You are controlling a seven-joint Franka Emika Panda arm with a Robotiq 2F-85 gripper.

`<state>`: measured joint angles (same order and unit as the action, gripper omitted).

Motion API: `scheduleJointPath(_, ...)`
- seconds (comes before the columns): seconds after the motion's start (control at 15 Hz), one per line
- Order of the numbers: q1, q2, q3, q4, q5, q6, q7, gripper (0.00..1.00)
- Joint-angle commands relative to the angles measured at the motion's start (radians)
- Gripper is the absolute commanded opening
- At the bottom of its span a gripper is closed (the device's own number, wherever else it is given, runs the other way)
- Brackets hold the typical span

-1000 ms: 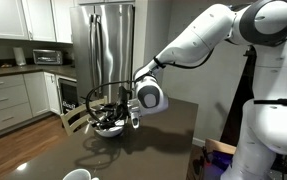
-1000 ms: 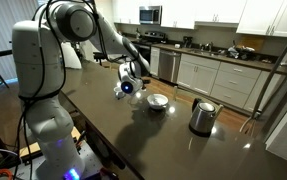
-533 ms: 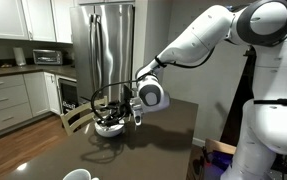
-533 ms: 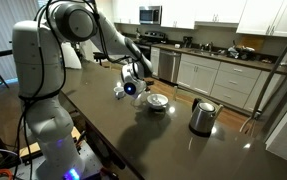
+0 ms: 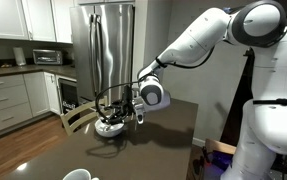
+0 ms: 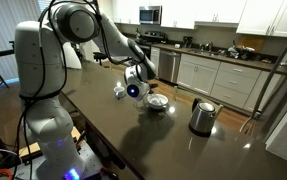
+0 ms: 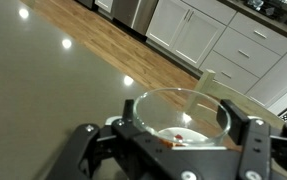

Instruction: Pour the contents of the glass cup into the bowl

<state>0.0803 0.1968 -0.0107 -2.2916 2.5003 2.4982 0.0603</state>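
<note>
Currently | small clear glass cup gripped by closed hand | brownish contents seen inside, unpoured | shallow white bowl near, below hand.

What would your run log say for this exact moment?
gripper: shut on glass cup | contents: inside glass cup | bowl: beside gripper | pour: not yet done
</note>
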Motion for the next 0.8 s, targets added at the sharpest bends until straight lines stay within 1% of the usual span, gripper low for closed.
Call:
scheduleJointPath(0.0, -0.011, 0.023, -0.006, 0.037, -0.026, 0.017, -0.054, 0.59)
scheduleJointPath(0.4, -0.001, 0.048, -0.021, 0.071, -0.037, 0.045, -0.156, 0.59)
scheduleJointPath(0.73, -0.008, 0.061, -0.027, 0.080, -0.043, 0.052, -0.165, 0.59)
